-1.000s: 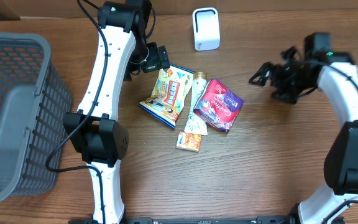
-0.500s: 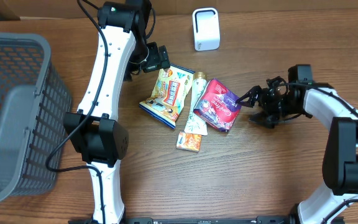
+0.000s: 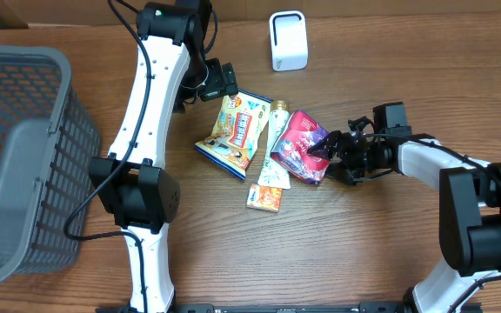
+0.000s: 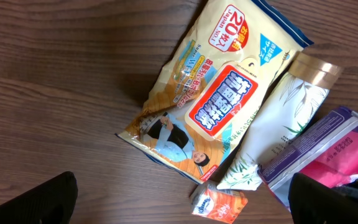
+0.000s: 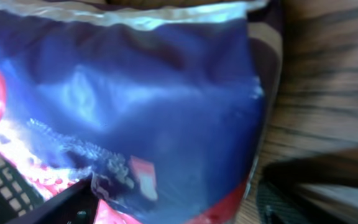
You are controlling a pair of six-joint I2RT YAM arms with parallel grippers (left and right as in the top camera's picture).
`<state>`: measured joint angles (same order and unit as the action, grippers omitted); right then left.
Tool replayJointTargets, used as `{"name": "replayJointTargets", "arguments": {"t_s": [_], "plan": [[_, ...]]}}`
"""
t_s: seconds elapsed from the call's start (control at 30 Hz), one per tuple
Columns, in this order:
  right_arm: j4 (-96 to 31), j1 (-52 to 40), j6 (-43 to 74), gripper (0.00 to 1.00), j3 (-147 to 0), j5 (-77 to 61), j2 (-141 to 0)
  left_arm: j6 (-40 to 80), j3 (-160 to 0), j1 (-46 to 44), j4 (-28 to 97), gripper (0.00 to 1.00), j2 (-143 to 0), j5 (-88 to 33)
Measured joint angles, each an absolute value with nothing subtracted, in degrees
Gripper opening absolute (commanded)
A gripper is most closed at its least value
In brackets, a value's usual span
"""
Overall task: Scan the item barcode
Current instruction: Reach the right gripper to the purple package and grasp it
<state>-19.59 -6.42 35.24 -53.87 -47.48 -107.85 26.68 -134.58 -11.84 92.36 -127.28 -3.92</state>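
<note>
Overhead, glossy red-purple pouch point(image 3: 296, 143), lying flat

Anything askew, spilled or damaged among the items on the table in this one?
Nothing looks spilled or torn. The items simply lie in a crooked heap: the red-and-purple pouch overlaps the tube, which lies against the wipes pack.

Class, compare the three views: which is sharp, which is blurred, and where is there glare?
Overhead: sharp and evenly lit, with only faint shadows on the table. Left wrist: crisp print on the yellow wipes pack, with dark corners. Right wrist: blurred and too close, with a pale sheen across the purple-and-red packet.
</note>
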Motion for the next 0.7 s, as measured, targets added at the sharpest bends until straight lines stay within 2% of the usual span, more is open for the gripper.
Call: {"name": "replayJointTargets", "arguments": {"t_s": [0.2, 0.23, 0.5, 0.7], "plan": [[-18.0, -7.1, 38.2, 0.22, -53.9, -44.9, -107.9, 26.7, -134.6, -11.8, 92.4, 1.0, -127.3, -3.9], [-17.9, -7.1, 38.2, 0.18, -53.9, -44.7, -107.9, 26.7, -134.6, -11.8, 92.4, 1.0, -127.3, -3.9], [-18.4, -7.1, 38.5, 0.06, -54.1, -44.8, -107.9, 26.7, -134.6, -11.8, 92.4, 1.0, -127.3, -3.9], [-31.0, -7.1, 34.3, 0.04, -59.7, -43.9, -107.9, 26.7, -134.6, -11.8, 91.5, 1.0, -127.3, -3.9]]}}
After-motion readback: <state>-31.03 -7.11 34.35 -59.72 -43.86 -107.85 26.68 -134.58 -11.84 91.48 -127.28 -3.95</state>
